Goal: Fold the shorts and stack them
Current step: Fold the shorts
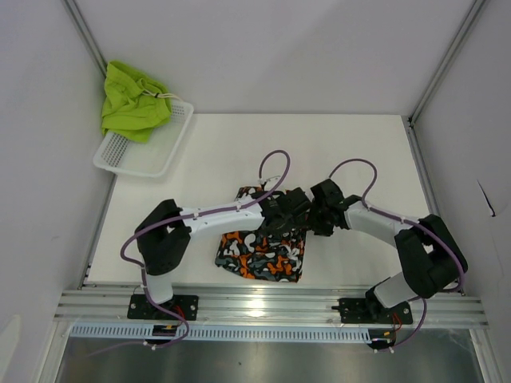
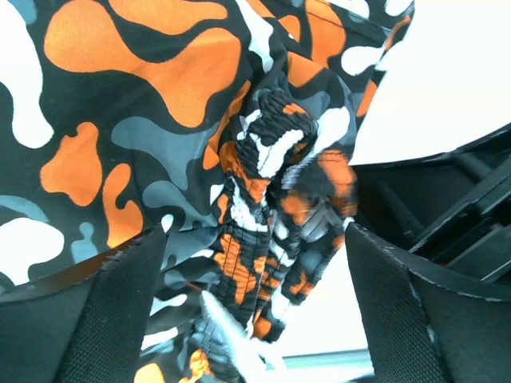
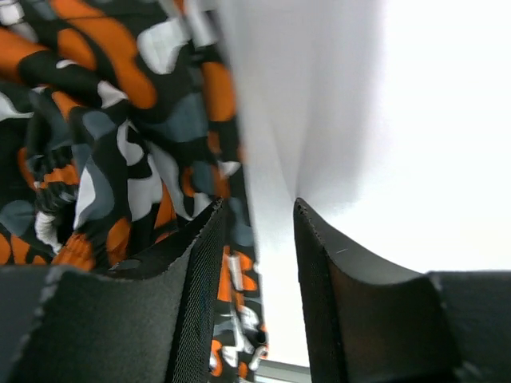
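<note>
White table [image 1: 359, 159] carries the camo shorts [image 1: 263, 257], folded, near its front edge. Left claw [image 2: 255, 233] stands wide open, with the bunched waistband loose between its fingers. Right claw [image 3: 257, 206] is narrowly open at the cloth's edge, gripping nothing. Green shorts [image 1: 132, 104] lie in the basket [image 1: 136, 163] at the far left corner.

There are two pairs of soft fabric shorts: one orange, black, grey and white camo print pair [image 1: 263, 257] and one plain lime green pair [image 1: 132, 102]. There is one white plastic mesh basket [image 1: 140, 159] and one white table [image 1: 359, 152]. Two black-and-white robot arms show, the left arm [image 1: 215, 217] and the right arm [image 1: 383, 223].
</note>
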Tool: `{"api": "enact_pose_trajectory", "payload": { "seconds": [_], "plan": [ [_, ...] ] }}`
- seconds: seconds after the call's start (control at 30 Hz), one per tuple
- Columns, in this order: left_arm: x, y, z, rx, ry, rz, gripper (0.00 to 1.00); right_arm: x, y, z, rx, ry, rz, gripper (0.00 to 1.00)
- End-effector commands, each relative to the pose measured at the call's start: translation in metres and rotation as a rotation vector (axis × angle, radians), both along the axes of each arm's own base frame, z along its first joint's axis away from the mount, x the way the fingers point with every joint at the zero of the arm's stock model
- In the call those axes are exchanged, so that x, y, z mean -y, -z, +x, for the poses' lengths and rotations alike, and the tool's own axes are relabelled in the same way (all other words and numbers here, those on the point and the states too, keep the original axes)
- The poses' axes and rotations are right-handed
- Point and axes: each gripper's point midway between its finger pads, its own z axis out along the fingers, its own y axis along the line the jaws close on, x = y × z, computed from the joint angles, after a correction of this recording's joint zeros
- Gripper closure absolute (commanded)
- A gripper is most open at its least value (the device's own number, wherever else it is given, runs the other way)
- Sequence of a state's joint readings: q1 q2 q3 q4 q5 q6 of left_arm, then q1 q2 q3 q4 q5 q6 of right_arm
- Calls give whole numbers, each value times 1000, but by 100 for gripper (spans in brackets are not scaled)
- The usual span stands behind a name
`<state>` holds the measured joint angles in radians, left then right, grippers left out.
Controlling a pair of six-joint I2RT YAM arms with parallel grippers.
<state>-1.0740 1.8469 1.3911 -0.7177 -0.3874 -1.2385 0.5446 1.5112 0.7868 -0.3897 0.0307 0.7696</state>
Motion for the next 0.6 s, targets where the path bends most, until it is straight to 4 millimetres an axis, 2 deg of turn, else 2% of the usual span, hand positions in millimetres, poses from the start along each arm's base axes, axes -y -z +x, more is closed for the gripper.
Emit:
{"api": "enact_pose_trajectory", "payload": {
  "seconds": [0.0, 0.2, 0.23, 0.3, 0.33, 0.37, 0.4, 0.47, 0.5, 0.53, 0.57],
  "plan": [
    [11, -49, 7, 71, 42, -106, 6, 20, -12, -1, 32, 25, -30, 57],
    [0, -76, 7, 94, 98, -164, 4, 39, -20, -4, 44, 56, 3, 57],
    [-5, -90, 7, 120, 121, -184, 4, 42, -24, -4, 59, 63, 18, 57],
    [-15, -94, 5, 132, 140, -185, 4, 40, -34, -5, 81, 57, 67, 55],
    [-20, -110, 5, 153, 153, -222, 4, 37, -47, -3, 122, 48, 103, 53],
    [-24, -116, 5, 173, 190, -224, 4, 35, -52, -3, 146, 40, 128, 53],
    [-31, -108, 3, 170, 211, -220, 4, 28, -60, -5, 163, 15, 168, 51],
    [-47, -107, 1, 178, 251, -242, 1, 14, -85, -8, 227, -39, 260, 50],
    [-57, -107, 9, 183, 239, -248, 1, 9, -92, -11, 244, -61, 292, 49],
    [-60, -107, 8, 181, 276, -259, 1, 3, -99, -14, 258, -85, 321, 48],
    [-65, -99, 8, 177, 287, -265, 1, -2, -107, -15, 278, -101, 349, 45]
  ]
}}
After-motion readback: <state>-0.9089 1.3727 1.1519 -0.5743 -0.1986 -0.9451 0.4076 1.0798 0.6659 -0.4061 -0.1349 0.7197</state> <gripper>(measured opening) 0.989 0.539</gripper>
